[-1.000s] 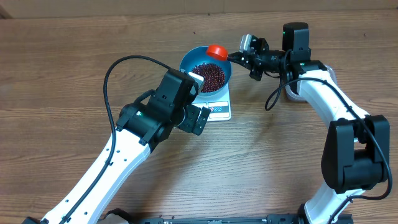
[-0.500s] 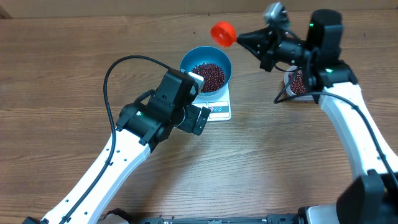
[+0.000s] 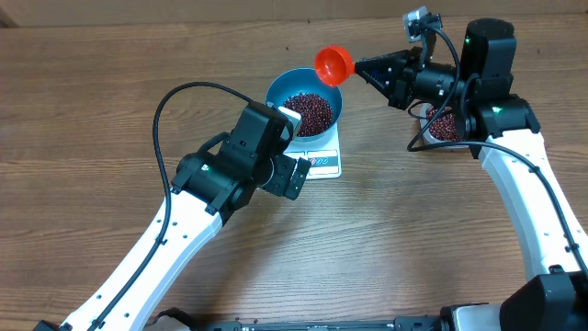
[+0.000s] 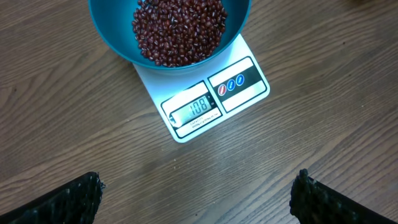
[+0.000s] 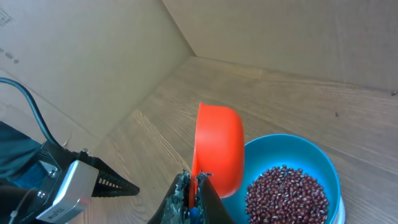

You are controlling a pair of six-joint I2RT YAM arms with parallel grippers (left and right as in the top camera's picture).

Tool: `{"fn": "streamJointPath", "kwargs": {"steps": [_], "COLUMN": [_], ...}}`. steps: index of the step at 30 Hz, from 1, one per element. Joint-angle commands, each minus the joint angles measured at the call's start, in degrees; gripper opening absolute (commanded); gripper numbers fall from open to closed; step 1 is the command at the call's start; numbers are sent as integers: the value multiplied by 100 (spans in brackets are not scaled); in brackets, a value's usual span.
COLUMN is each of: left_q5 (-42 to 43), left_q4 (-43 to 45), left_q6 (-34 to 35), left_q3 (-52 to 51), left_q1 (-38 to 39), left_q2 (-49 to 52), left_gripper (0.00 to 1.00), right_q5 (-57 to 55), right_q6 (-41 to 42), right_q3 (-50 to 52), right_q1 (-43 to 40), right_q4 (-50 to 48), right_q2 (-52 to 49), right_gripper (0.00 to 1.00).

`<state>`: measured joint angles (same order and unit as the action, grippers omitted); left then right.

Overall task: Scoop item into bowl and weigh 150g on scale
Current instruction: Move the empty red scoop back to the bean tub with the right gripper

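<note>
Evidently loose beans (image 3: 308, 110) roll and resist pinching (right hand (image 3: 361, 67) clamps the scoop (image 3: 333, 64) instead; left hand (image 4: 199, 202) gapes open).

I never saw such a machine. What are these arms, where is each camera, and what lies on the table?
These are two robot arms, each ending in a two-finger gripper. One camera looks down on the wooden table; two others sit on the wrists. On the table a small white kitchen scale carries a round blue bowl of small dark red beans. The right gripper is shut on a round orange plastic scoop near the bowl's rim. The left gripper hangs open, empty.
</note>
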<state>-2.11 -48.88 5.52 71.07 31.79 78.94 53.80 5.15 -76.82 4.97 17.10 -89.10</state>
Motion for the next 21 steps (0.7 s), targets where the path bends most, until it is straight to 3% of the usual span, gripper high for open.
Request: {"fn": "streamJointPath", "kwargs": {"steps": [1, 21], "left_q5": [24, 24], "left_q4": [0, 0], "left_q6": [-127, -127], "left_q3": [70, 70], "left_q1": [11, 11], "left_q2": [46, 46], "left_gripper": [100, 100], "right_q5": [55, 15], "right_q6": [107, 61], "right_q3": [-15, -13], "right_q1": [-17, -24], "right_q4": [70, 531], "right_q2": [48, 48], "right_gripper": [4, 4]}}
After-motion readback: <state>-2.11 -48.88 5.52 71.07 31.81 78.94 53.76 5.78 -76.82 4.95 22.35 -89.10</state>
